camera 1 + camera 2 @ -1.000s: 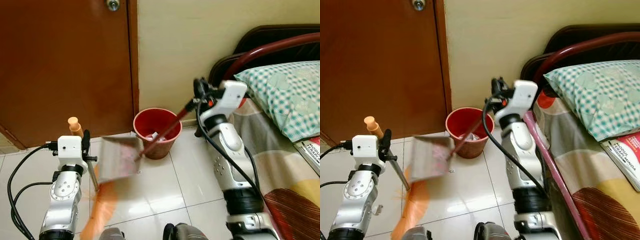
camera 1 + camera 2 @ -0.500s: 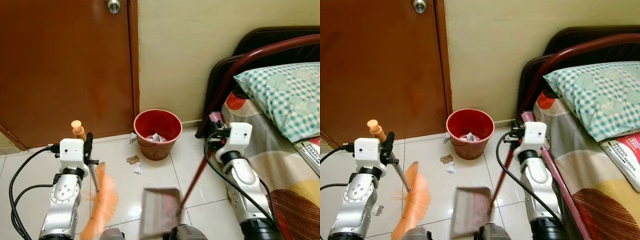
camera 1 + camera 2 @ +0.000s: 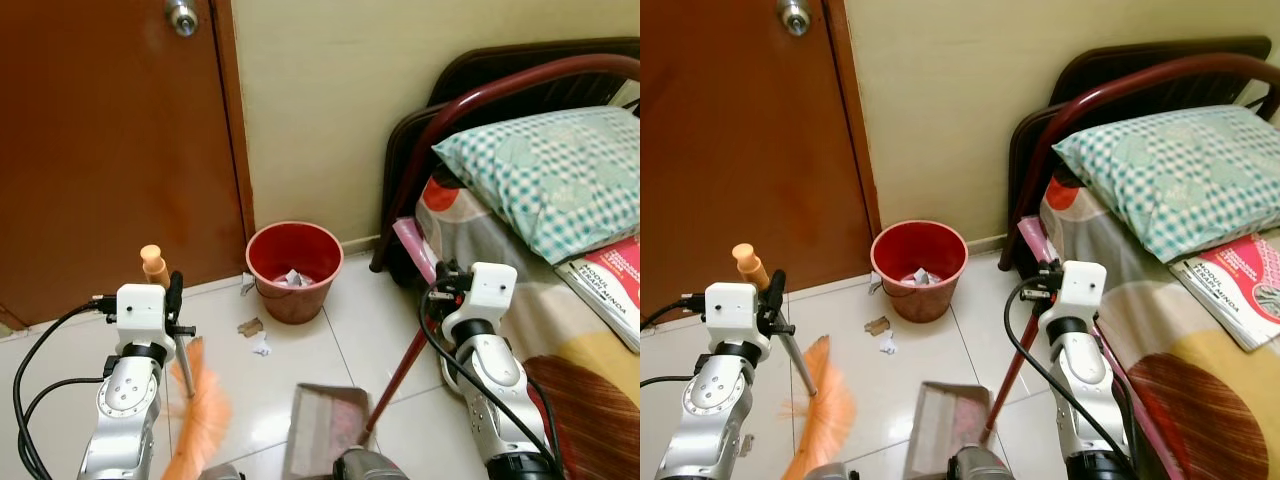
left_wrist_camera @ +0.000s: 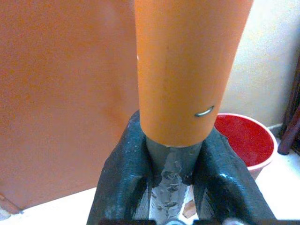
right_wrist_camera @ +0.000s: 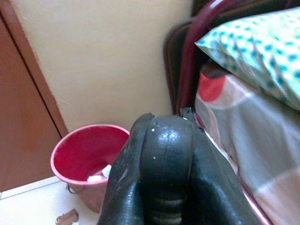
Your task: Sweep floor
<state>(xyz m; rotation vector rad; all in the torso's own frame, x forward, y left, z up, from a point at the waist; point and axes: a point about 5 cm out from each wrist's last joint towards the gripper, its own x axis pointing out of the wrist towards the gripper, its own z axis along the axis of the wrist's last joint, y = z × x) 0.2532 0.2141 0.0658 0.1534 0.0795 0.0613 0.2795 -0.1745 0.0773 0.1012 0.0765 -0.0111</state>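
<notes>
My left gripper [image 3: 172, 302] is shut on the broom's grey shaft [image 4: 171, 176], just below its orange handle tip [image 3: 152, 262]. The broom's orange bristles [image 3: 203, 418] hang low over the tiles at the left. My right gripper [image 3: 441, 291] is shut on the dark red handle [image 3: 399, 375] of the dustpan. The grey pan [image 3: 325, 432] rests low on the floor in front of me. A red bucket [image 3: 293, 270] with paper scraps inside stands by the wall. Two small scraps [image 3: 256, 337] lie on the tiles in front of it.
A brown door [image 3: 100, 150] fills the left. On the right is a bed with a dark red frame [image 3: 420, 160], a checked pillow [image 3: 545, 165] and a red book [image 3: 612, 285]. Open white tiles [image 3: 350, 310] lie between the bucket and the bed.
The right arm has swung the dustpan from left of the bucket down to the floor near me. The broom has shifted little. The camera has turned slightly right.
</notes>
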